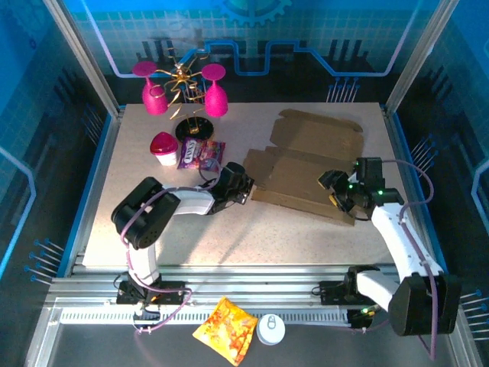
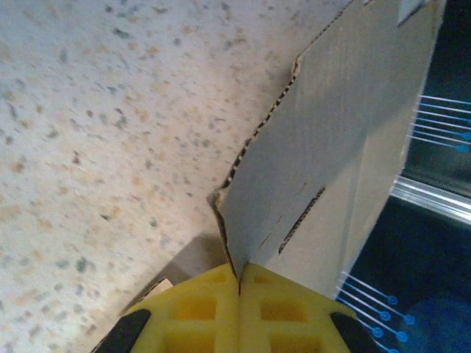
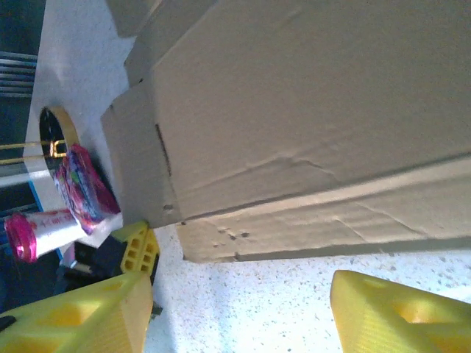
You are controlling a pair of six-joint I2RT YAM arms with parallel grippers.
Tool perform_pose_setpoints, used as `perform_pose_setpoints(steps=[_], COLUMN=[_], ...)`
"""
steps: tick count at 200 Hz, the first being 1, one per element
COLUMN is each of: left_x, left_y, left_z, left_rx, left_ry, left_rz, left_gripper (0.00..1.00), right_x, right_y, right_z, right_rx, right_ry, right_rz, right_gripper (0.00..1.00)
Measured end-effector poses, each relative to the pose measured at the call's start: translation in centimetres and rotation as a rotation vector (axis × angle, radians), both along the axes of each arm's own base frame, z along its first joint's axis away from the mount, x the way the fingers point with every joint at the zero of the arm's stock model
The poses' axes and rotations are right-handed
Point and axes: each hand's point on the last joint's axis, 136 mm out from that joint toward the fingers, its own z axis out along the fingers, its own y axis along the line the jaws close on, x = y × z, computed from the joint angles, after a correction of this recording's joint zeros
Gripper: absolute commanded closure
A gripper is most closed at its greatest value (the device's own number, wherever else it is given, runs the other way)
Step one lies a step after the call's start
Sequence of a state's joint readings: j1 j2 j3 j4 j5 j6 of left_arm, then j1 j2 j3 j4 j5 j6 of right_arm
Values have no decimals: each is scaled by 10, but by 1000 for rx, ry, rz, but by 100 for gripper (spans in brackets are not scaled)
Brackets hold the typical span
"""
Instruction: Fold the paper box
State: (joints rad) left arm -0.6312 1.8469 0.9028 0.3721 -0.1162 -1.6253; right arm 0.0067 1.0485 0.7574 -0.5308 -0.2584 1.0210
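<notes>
Paper box point(image 1: 306, 172): we judge it light, stiff, crease-prone, best pinched at edges. Left gripper point(image 2: 239, 278) clamps its left near corner; right gripper point(image 3: 239, 294) stands open, empty, at the near edge.

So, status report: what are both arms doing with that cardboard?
Left end effector shut on paper box edge. Right end effector open, at near edge. Purple packet left of box, apart.

Bright, even, lit from above.
Soft close up (wrist views); glare on table point(image 3: 73, 44), shadow under box point(image 3: 309, 110).
</notes>
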Motion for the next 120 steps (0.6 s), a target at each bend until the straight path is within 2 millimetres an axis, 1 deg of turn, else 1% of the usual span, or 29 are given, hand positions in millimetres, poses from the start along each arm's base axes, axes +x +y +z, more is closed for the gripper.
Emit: perform_pose_setpoints(steps=[23, 50, 60, 78, 90, 107, 120], left_x=[2, 6, 7, 6, 5, 4, 3], left_y=[-4, -7, -8, -8, -8, -7, -7], left_z=[14, 29, 34, 37, 36, 34, 34], left_rx=[-30, -51, -56, -65, -66, -63, -61], left_ry=[18, 30, 28, 34, 44, 54, 57], left_rz=[26, 43, 45, 52, 57, 57, 57], left_gripper=[100, 100, 100, 100, 100, 100, 100], right_x=[-15, -33, -38, -40, -38, -27, -15], right_y=[-3, -1, 2, 6, 4, 3, 2], right_z=[-11, -32, -41, -53, -59, -63, -64], right_rx=[39, 104, 125, 154, 172, 203, 222], right_ry=[39, 118, 146, 164, 157, 121, 92], right_rz=[-83, -169, -189, -223, -257, -297, -320], right_gripper=[19, 8, 8, 10, 14, 22, 28])
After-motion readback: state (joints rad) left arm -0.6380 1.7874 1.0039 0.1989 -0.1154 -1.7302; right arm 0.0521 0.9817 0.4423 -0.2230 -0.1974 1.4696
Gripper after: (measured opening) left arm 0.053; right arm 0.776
